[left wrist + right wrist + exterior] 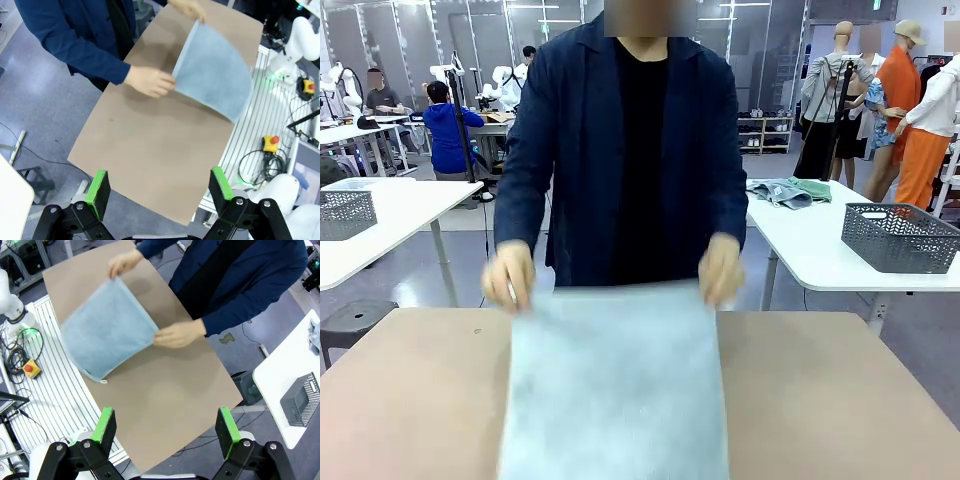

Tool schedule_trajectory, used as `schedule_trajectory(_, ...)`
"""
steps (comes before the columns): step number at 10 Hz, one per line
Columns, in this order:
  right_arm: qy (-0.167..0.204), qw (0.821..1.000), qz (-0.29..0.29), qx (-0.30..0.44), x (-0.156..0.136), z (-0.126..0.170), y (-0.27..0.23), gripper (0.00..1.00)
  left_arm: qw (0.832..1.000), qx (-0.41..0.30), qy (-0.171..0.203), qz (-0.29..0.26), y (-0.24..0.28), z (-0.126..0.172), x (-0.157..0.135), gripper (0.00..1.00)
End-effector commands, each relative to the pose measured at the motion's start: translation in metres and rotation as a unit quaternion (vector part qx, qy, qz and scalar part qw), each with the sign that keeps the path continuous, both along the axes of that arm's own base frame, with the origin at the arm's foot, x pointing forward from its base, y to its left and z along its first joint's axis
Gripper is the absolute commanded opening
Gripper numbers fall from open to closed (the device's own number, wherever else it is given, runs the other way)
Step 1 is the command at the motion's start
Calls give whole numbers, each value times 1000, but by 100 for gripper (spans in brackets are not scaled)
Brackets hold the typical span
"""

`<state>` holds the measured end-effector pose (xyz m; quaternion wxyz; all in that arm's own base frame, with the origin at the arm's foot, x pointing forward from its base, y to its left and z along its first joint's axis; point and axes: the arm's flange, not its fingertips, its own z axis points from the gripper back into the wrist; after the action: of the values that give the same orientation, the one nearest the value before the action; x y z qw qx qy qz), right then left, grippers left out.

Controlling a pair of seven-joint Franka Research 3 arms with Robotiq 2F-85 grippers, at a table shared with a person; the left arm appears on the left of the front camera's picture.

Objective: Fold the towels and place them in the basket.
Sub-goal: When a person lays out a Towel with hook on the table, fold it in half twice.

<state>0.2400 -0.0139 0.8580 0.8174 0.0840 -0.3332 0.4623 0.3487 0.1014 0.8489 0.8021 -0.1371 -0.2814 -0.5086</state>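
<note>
Green-padded jaws on both arms gape empty above a soft, rectangular terry towel (105,330).

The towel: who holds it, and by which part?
The person's hands grip the towel by its far corners; the left gripper and right gripper are open, empty.

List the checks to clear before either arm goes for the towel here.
1. Towel released by the person's hands: not ok, both grip its far corners.
2. Towel lying flat on the table: not ok, it is held up.
3. Left gripper open, fingers empty: ok.
4. Right gripper open, fingers empty: ok.
5. Basket on the shared table: not ok, it sits on a white side table.
</note>
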Motion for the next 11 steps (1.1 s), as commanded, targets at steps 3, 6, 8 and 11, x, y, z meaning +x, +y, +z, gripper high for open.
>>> schedule_trajectory(3,0,1000,8,-1,1,-1,1,100,1000,0,-1,1,0,0,-1,100)
schedule_trajectory(6,0,1000,8,-1,1,-1,1,100,1000,0,-1,1,0,0,-1,100)
schedule_trajectory(8,0,1000,8,-1,1,-1,1,100,1000,0,-1,1,0,0,-1,100)
schedule_trajectory(11,0,1000,8,-1,1,-1,1,100,1000,0,-1,1,0,0,-1,100)
